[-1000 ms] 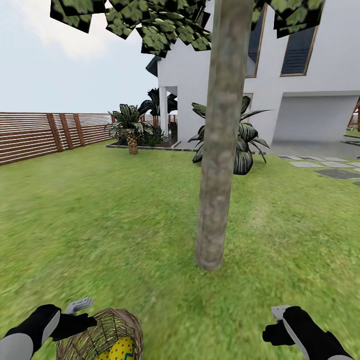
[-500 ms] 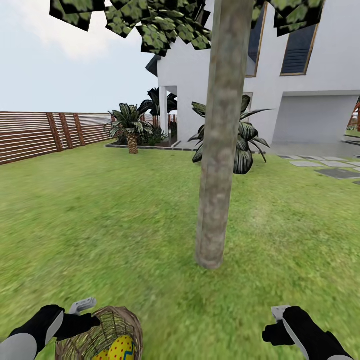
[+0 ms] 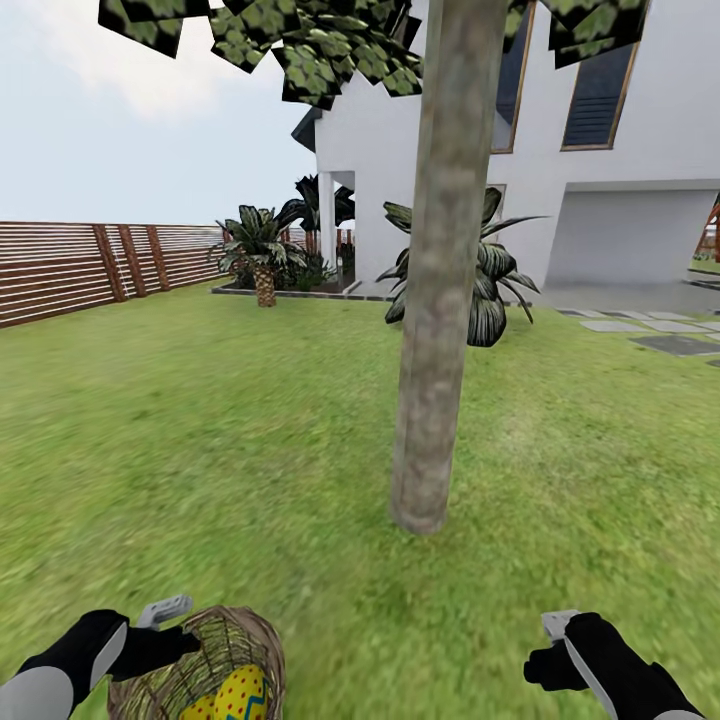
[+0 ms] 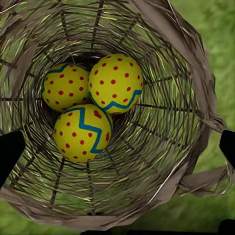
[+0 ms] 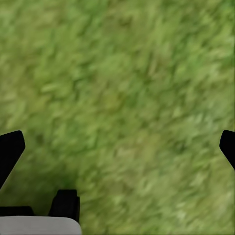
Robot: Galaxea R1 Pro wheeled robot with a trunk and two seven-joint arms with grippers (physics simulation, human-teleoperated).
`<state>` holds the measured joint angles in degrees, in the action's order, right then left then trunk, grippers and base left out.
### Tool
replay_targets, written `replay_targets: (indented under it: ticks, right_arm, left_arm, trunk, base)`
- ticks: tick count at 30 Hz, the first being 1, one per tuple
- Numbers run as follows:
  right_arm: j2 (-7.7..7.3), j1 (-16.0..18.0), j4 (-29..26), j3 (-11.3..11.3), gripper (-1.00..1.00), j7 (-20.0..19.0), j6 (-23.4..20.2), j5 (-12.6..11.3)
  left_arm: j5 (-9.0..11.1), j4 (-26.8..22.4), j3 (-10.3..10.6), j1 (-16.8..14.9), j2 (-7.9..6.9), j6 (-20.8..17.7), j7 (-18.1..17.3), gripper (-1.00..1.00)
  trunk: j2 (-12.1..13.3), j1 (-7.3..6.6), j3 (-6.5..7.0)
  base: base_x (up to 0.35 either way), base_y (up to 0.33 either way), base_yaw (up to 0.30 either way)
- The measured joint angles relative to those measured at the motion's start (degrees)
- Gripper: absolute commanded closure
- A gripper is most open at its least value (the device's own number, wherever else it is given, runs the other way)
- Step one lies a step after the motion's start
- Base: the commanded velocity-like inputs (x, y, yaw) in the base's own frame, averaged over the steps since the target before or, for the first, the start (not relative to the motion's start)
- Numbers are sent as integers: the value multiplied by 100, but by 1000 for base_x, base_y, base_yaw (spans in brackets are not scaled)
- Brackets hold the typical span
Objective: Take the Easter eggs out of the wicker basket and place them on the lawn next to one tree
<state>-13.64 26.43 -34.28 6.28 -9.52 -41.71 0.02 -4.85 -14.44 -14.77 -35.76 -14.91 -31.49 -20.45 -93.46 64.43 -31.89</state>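
- The wicker basket [image 3: 205,668] sits on the lawn [image 3: 200,440] at the near left, short of the tree [image 3: 432,330], whose trunk rises from the grass ahead and a little to the right.
- Three Easter eggs [image 4: 90,105] lie bunched together at the bottom of the basket, touching one another — yellow with red dots and blue zigzags.
- The left pincer [image 4: 117,147] hangs over the basket's mouth with its dark fingertips [image 4: 9,152] spread wide to either side, holding nothing.
- The right pincer [image 5: 120,147] hovers over bare grass, its tips also wide apart and empty — it is well apart from the basket.
- Behind the tree stand a white house [image 3: 600,150], spiky palms [image 3: 262,250] and a slatted wooden fence [image 3: 90,265].
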Motion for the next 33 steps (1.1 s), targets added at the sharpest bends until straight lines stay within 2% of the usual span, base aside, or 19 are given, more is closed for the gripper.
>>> replay_targets:
  ticks: [3,6,14,33]
  right_arm:
    - [0,0,5,2,-100,0,3,3]
    - [0,0,7,2,-100,0,4,3]
    - [0,0,16,11,-100,1,13,11]
    - [0,1,17,8,-100,1,19,15]
  left_arm:
    - [-2,-27,-1,-1,-93,-6,-3,-100]
    - [2,-37,-4,-1,-266,-14,-10,-100]
    - [7,-41,-9,1,-437,-17,-12,-100]
    - [8,-41,-9,0,-384,-9,-7,-100]
  trunk:
    - [-120,66,-54]
    - [-241,132,-108]
    - [-562,308,-251]
    - [-1324,725,-593]
  base:
    - [0,0,0]
    - [0,0,0]
    - [0,0,0]
    - [0,0,0]
